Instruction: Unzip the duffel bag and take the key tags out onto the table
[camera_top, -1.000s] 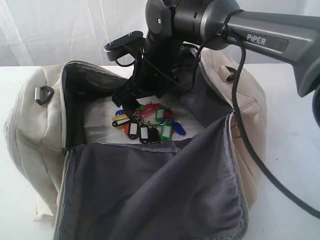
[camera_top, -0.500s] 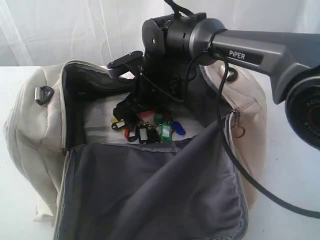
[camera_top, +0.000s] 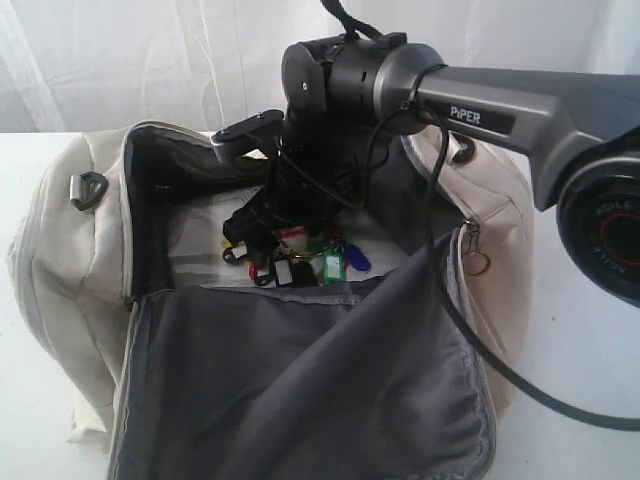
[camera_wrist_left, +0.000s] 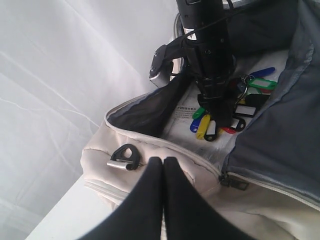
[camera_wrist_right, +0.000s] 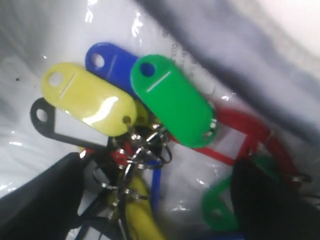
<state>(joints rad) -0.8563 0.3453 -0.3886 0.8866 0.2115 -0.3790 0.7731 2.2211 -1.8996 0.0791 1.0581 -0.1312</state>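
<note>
Key tags (camera_top: 300, 258): 1 bunch, on the floor of the unzipped duffel bag (camera_top: 60, 230). Right gripper (camera_wrist_right: 160, 200): jaws apart, straddling the rings. Left gripper (camera_wrist_left: 163, 165): pressed together, empty, outside the bag. Step: grasping. Next, probably: close, lift to table (camera_top: 585, 330).
</note>
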